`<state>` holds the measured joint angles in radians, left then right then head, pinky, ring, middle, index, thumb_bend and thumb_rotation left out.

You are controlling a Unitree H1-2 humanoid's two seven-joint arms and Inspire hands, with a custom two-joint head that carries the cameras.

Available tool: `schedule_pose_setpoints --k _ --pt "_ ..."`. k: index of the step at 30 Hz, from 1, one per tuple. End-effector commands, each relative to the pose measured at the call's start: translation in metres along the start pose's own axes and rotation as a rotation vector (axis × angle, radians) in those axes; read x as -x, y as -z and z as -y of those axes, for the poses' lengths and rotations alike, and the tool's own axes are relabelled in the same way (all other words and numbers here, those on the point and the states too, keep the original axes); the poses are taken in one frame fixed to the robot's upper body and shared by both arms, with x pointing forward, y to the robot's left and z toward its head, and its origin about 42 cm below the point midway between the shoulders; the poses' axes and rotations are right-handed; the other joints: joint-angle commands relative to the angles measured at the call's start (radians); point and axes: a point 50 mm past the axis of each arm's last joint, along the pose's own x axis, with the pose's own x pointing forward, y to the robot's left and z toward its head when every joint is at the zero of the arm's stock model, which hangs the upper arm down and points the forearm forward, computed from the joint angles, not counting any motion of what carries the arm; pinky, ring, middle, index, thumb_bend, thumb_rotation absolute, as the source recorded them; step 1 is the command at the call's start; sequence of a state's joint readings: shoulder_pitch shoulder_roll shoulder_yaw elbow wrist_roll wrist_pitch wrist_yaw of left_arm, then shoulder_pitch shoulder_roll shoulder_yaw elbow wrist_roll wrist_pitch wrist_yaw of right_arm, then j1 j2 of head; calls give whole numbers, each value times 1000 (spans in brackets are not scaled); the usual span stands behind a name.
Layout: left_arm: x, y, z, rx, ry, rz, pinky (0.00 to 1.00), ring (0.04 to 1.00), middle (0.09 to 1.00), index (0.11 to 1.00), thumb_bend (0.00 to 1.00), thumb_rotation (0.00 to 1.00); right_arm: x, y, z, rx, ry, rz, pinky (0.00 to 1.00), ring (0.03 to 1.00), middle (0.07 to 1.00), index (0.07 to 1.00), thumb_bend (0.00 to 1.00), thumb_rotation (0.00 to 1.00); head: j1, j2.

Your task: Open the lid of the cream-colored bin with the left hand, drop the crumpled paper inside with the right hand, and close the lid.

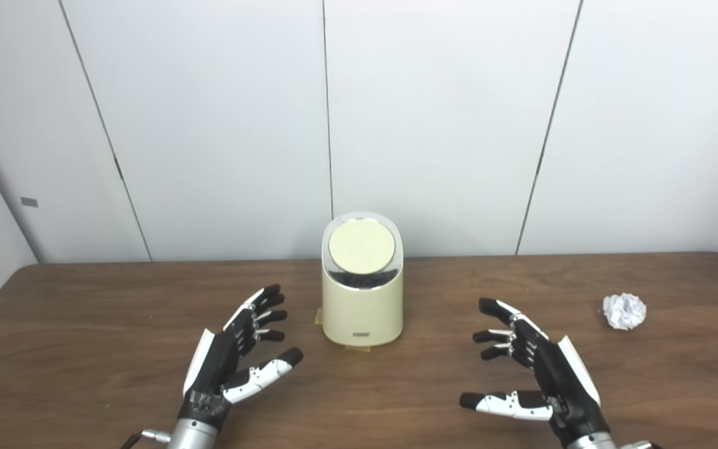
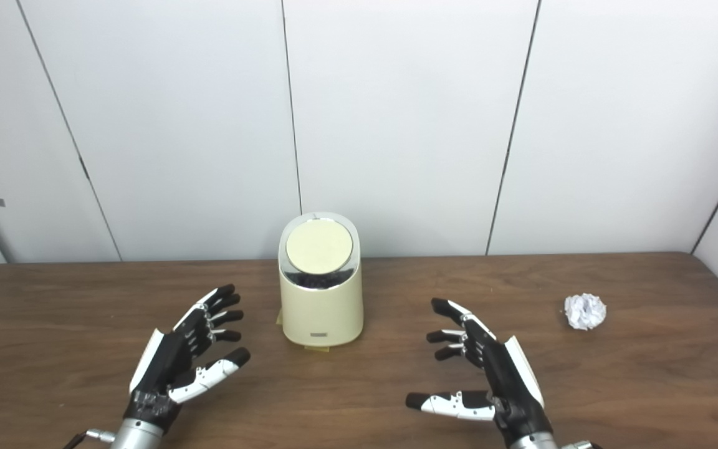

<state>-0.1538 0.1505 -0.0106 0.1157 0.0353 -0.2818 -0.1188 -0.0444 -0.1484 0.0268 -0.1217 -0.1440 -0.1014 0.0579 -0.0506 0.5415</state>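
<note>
Cream-colored bin [image 1: 362,293] stood upright, lid [image 1: 361,247] down, just ahead and to the right of our left hand [image 1: 234,352].
We held both hands empty with fingers spread; the crumpled paper [image 1: 624,310] lay well apart to the right of our right hand [image 1: 536,368], on the brown wooden bench [image 1: 85,324] before white wall panels [image 1: 222,125].

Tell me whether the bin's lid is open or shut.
Shut. The round lid sits flat inside the top ring of the cream-colored bin, hiding the inside, and neither hand touches it.
</note>
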Motion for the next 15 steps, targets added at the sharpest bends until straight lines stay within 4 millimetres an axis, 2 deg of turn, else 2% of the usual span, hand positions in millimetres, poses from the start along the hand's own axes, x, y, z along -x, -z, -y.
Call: schedule_pose_setpoints --k 1,15 --pt "-7 -3 -3 -15 -1 34 687 813 878 922 783 353 -12 -14 3 3 18 73 587 705 862 845 804 48 -1 1" --pt "-7 0 -2 -10 -1 31 712 817 877 920 778 351 -12 -13 3 8 19 75 591 707 864 846 800 55 -2 -11"
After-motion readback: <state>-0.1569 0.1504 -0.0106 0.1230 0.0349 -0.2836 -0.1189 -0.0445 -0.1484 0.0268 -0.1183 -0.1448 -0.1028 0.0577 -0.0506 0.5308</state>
